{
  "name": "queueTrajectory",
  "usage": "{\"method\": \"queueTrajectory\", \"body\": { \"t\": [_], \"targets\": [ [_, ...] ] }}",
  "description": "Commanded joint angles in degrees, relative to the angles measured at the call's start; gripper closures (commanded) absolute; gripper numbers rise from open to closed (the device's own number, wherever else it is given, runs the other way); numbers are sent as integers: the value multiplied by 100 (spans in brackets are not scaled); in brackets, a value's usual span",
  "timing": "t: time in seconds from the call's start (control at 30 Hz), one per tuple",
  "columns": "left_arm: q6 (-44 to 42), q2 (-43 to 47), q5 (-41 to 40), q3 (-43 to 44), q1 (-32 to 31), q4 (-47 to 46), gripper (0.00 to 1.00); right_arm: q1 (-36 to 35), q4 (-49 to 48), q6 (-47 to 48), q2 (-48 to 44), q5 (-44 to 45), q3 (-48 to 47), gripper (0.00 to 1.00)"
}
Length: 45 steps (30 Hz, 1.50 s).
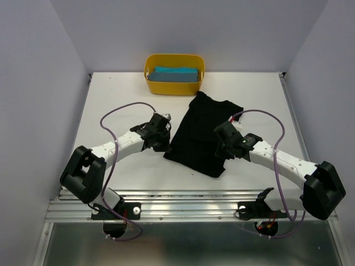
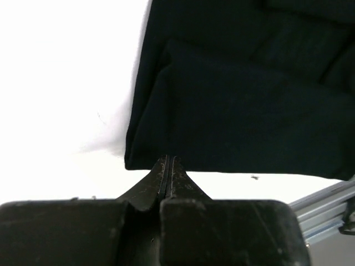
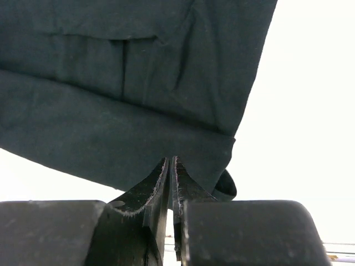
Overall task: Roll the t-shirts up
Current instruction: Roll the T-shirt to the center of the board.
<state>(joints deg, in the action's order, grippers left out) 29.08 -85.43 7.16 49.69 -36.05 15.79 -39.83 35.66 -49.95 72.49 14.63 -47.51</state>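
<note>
A black t-shirt [image 1: 202, 130] lies flat in the middle of the table, folded into a long strip. My left gripper [image 1: 164, 146] sits at its near left corner. In the left wrist view the left gripper [image 2: 167, 159] is shut, tips just above the shirt's [image 2: 238, 100] near hem, with no cloth seen between them. My right gripper [image 1: 221, 152] is at the near right edge. In the right wrist view the right gripper [image 3: 171, 159] is shut above the shirt, the corner curling beside it. A teal-blue t-shirt [image 1: 176, 74] lies in the tub.
The yellow tub [image 1: 173, 89] stands at the back middle of the table. An aluminium rail [image 1: 183, 202] runs along the near edge, also seen in the left wrist view as the rail [image 2: 327, 199]. Purple cables [image 1: 113, 119] loop over both arms. Walls close in both sides.
</note>
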Motion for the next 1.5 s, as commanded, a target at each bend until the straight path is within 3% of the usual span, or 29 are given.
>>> {"method": "queueTrajectory", "body": {
  "t": [0.0,0.33,0.63,0.97,1.2,1.47],
  "targets": [
    [-201,281,-294,681,-42,319,100,-42,231,-76,151,312,-189,89],
    [-148,-684,-83,1262,-42,-190,100,-42,55,-120,266,189,22,89],
    [-105,-1257,-83,753,-51,-489,100,-42,-349,-207,450,-22,601,89],
    [-25,-968,277,-38,-305,-551,100,-42,-631,-305,723,12,1253,90],
    [-166,-142,251,101,-385,-24,100,-42,169,-50,442,689,629,89],
    [-175,483,-548,568,-289,803,98,11,1224,-75,-269,1182,-48,85]
  ]
}}
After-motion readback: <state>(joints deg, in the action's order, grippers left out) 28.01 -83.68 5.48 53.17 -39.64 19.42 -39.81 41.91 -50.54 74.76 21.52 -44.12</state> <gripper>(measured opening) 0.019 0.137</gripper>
